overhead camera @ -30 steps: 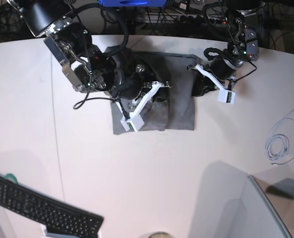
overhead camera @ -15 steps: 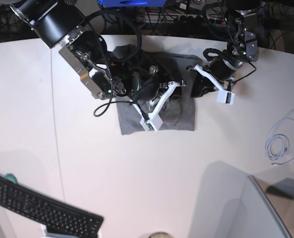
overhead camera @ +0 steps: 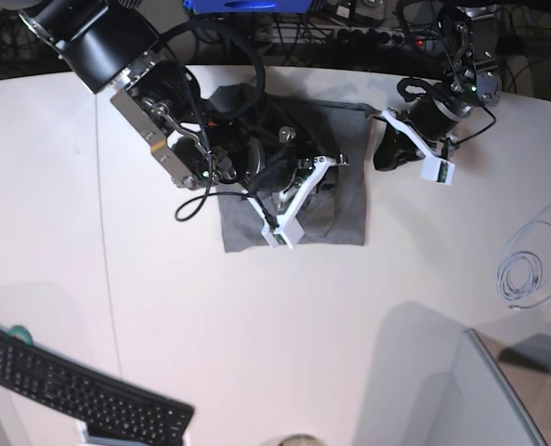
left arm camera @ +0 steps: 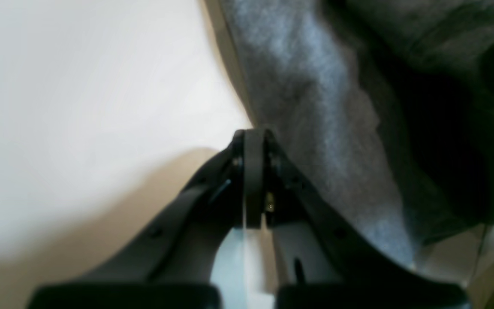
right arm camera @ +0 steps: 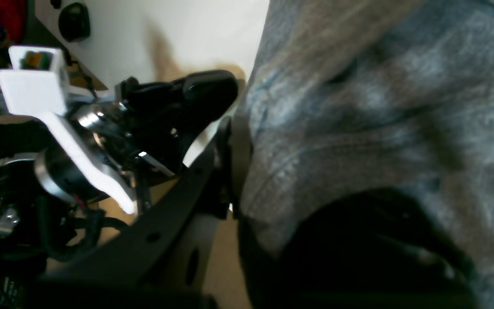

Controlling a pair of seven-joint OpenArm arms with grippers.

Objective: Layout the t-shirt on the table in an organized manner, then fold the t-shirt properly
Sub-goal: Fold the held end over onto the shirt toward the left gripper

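The heather-grey t-shirt [overhead camera: 340,212] lies folded in a rough rectangle at the far middle of the white table [overhead camera: 256,325]. My right gripper [overhead camera: 338,165] reaches over it from the left. In the right wrist view this gripper [right arm camera: 234,128] is shut on a raised fold of the t-shirt [right arm camera: 358,107], with dark shadow under the cloth. My left gripper [overhead camera: 377,156] sits just off the shirt's right edge. Its fingers [left arm camera: 253,141] are pressed together, empty, beside the hem of the t-shirt [left arm camera: 315,107]. The right wrist view also shows the left gripper [right arm camera: 223,88].
A black keyboard [overhead camera: 80,390] lies at the near left corner. A coiled pale cable [overhead camera: 521,274] rests at the right edge. A grey panel [overhead camera: 498,400] fills the near right corner. Cables and equipment crowd the far edge behind the arms.
My right arm swung to the right, carrying the shirt's left part over the middle, so the shirt got narrower. My left arm drew back up and to the right, off the shirt's edge.
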